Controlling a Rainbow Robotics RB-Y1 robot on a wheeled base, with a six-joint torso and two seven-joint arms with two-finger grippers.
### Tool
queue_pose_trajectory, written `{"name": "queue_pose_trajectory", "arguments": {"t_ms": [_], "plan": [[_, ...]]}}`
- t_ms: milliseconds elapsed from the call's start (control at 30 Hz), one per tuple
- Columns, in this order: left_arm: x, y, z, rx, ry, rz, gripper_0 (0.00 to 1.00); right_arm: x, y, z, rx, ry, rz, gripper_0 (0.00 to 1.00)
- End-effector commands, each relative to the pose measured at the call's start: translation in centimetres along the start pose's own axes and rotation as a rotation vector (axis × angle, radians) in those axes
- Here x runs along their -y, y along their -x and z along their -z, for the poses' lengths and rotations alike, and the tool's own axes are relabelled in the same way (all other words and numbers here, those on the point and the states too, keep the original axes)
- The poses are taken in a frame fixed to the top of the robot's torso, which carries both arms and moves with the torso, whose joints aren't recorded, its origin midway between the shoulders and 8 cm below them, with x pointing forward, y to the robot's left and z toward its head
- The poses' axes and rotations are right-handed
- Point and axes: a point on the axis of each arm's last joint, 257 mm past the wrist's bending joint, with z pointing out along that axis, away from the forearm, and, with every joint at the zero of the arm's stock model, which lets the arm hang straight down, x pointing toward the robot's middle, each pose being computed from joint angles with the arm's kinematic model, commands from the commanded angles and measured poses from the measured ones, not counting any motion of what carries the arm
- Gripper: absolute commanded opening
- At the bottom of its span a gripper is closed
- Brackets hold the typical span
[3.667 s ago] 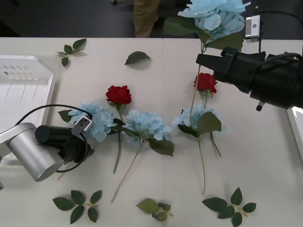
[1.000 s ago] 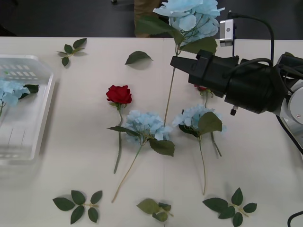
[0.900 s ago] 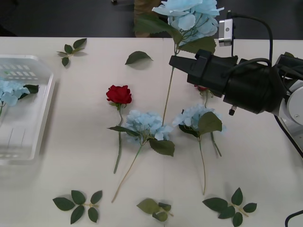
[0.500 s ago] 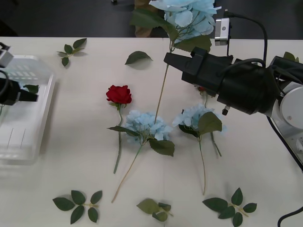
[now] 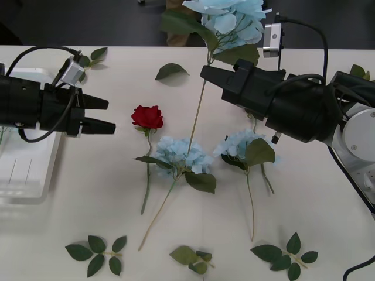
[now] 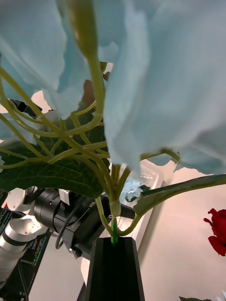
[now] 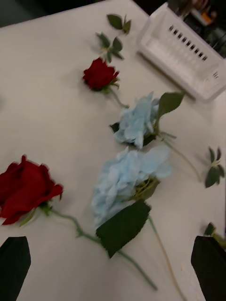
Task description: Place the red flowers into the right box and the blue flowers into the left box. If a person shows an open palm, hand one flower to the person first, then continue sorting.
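Black fingers of the right gripper (image 5: 206, 74) are clamped tight on the thin stem of a blue hydrangea (image 5: 229, 14), whose head stands above the gripper while the stem hangs down past it toward another hydrangea (image 5: 183, 153) lying on the table (image 5: 328, 222). Off to its left, the left gripper (image 5: 101, 116) hovers with fingers spread apart and nothing between them, a red rose (image 5: 146, 116) just beyond its tips and the left box (image 5: 26, 175) behind it.
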Motion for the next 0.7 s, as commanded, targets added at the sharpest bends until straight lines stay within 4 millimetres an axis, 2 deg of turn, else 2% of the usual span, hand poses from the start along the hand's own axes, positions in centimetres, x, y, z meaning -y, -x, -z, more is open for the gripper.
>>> {"name": "queue_pose_trajectory", "arguments": {"t_ms": [33, 167, 500, 700], "plan": [[4.4, 5.7, -3.6, 0.144, -0.141, -0.140, 1.00, -3.1, 1.0, -0.9, 0.023, 0.060, 0.007, 0.00], [6.8, 8.3, -6.3, 0.236, -0.211, -0.135, 1.00, -3.1, 1.0, -0.9, 0.023, 0.064, -0.003, 0.00], [10.6, 12.0, -12.9, 0.369, -0.266, -0.081, 1.00, -3.1, 1.1, -0.8, 0.027, 0.063, -0.006, 0.00], [11.4, 12.5, -14.0, 0.384, -0.277, -0.063, 1.00, -3.2, 1.3, -0.8, 0.031, 0.064, -0.005, 0.00]]}}
